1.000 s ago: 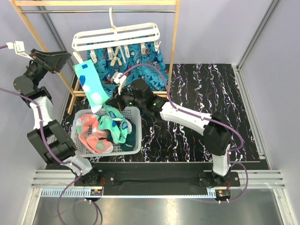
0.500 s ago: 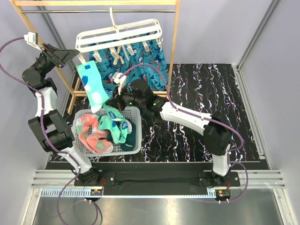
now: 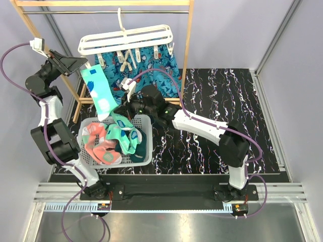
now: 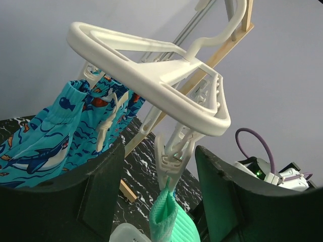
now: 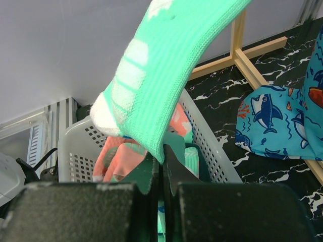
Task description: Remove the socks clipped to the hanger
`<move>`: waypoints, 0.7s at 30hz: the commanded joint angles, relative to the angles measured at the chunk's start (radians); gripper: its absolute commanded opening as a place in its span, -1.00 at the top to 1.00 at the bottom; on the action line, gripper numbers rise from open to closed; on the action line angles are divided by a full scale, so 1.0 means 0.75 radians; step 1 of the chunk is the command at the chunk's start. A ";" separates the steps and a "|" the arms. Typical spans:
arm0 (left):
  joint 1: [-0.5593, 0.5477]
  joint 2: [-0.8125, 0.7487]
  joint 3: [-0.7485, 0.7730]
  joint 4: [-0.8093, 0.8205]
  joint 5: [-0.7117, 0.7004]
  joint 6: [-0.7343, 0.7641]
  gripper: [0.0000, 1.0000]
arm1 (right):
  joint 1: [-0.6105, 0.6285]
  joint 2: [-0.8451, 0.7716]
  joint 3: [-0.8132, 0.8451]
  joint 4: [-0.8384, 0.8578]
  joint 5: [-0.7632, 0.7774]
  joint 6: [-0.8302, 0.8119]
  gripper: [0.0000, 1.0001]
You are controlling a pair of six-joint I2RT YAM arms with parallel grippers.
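The white hanger (image 3: 126, 40) hangs by its hook from the wooden rack. One mint green sock (image 3: 98, 93) with white dots dangles from a clip (image 4: 173, 151) at the hanger's left end. My left gripper (image 4: 159, 151) is open, with one finger on each side of that clip and not touching it. In the top view the left gripper (image 3: 75, 64) sits just left of the sock's top. My right gripper (image 5: 162, 157) is shut on the mint sock's (image 5: 166, 85) lower edge, above the basket. Several more socks (image 3: 113, 141) lie in the basket.
A white mesh basket (image 3: 149, 121) stands at the front left of the black marbled table. A blue shark-patterned cloth (image 3: 149, 70) hangs from the hanger's other clips. The wooden rack post (image 3: 187, 50) stands right of the hanger, and another post (image 3: 30, 30) behind my left arm.
My left gripper has swung right to the hanger's left clip and its jaws have narrowed a little. The hanger rocked slightly. The right arm has stayed still, holding the sock.
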 commanded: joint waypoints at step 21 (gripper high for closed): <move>-0.008 -0.079 0.047 0.432 0.022 0.035 1.00 | -0.011 -0.061 0.035 0.015 -0.018 0.012 1.00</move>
